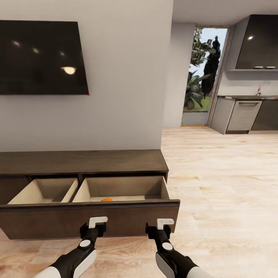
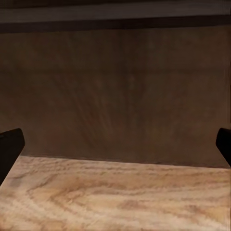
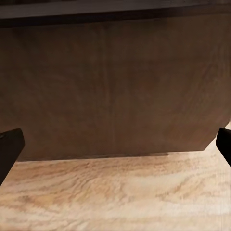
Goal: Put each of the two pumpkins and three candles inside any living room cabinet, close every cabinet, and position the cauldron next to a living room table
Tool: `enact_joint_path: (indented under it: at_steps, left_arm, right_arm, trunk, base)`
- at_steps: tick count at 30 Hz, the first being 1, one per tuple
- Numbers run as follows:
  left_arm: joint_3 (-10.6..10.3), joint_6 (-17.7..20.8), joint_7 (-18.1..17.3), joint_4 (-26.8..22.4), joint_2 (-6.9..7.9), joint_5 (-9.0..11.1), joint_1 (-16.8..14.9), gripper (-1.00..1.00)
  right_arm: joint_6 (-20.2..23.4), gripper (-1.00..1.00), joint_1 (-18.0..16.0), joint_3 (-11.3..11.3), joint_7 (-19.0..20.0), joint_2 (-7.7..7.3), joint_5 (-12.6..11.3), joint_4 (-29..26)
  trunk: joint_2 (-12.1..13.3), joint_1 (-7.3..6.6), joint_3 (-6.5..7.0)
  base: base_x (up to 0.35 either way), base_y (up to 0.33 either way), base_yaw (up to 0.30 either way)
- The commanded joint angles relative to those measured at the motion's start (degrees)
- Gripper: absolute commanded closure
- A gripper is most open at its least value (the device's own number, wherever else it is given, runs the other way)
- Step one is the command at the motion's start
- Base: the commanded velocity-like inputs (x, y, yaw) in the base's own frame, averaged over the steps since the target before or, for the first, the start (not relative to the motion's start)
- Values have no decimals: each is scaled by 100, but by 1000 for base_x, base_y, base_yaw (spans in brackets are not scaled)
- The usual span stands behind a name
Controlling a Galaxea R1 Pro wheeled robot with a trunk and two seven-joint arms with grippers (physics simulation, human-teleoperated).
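**Fingers spread and empty before the open drawer**

Fingers of both arms are spread wide and hold nothing. In each wrist view the two dark tips sit at the far edges of the picture with only the brown drawer front and the wood floor between them. From the head view, the left fingers [image 1: 97, 222] and the right fingers [image 1: 165, 223] hover low, just in front of the drawer front [image 1: 88, 220], side by side and level. That even placement looks chosen so both arms can push the wide panel squarely; this is my reading, not something shown.

The cabinet [image 1: 81, 161] stands against the wall under a dark screen [image 1: 41, 58]. Its drawer is pulled out, showing two pale wood compartments. In the compartment on the robot's right, a small orange shape, most likely one pumpkin [image 1: 106, 200], rests on the bottom close behind the front panel, so only its top shows. The other compartment looks bare as far as it is visible.

No candles or cauldron can be made out. Beyond the wall's corner lie grey kitchen units [image 1: 243, 115] and a glass door.

No brand, label or writing can be read anywhere.
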Motion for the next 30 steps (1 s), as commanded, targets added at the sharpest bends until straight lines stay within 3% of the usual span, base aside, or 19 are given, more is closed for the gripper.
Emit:
enact_joint_path:
  at_steps: [1,18,21,30]
  left_arm:
    - [-49,-31,34,-9,6,61,-5,-100]
    - [-49,-36,27,-13,6,61,-5,-100]
    - [-49,-38,26,-19,6,61,-6,-100]
    - [-49,-25,12,-14,6,48,-7,-100]
  right_arm:
    - [-31,-100,-6,48,-29,-2,-60,5]
    - [-31,-100,-6,48,-29,-2,-60,27]
    - [-31,-100,-6,48,-29,-3,-60,27]
    - [-31,-100,-6,48,-29,-2,-60,26]
  trunk:
    - [-2,-1,-6]
    - [-2,-1,-6]
    - [-108,58,-61]
    - [-120,81,-261]
  base:
    - [40,0,0]
    - [28,0,0]
    - [3,0,0]
    - [0,0,0]
